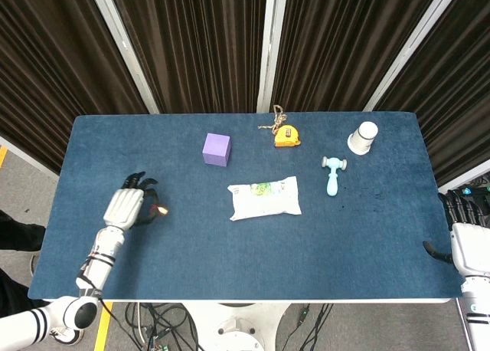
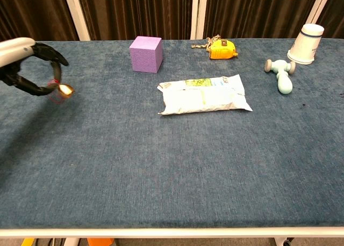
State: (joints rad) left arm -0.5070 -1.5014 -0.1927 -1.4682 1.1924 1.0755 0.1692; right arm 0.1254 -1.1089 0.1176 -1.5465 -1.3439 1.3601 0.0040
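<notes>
My left hand (image 1: 132, 207) hovers over the table's left part with its fingers curled, seen from the side in the chest view (image 2: 27, 63). It pinches a small gold bell (image 2: 66, 88) with a red loop, which shows just right of the fingertips in the head view (image 1: 161, 210). The purple cube (image 1: 217, 149) lies nearest, further back and to the right. My right hand (image 1: 465, 240) hangs beyond the table's right edge, holding nothing, fingers apart.
A white snack packet (image 1: 265, 198) lies mid-table. Behind it sit an orange tape measure (image 1: 286, 136) with a cord, a light-blue toy hammer (image 1: 334, 175) and an upturned white paper cup (image 1: 363, 137). Dark curtains hang behind the blue table (image 1: 230, 267).
</notes>
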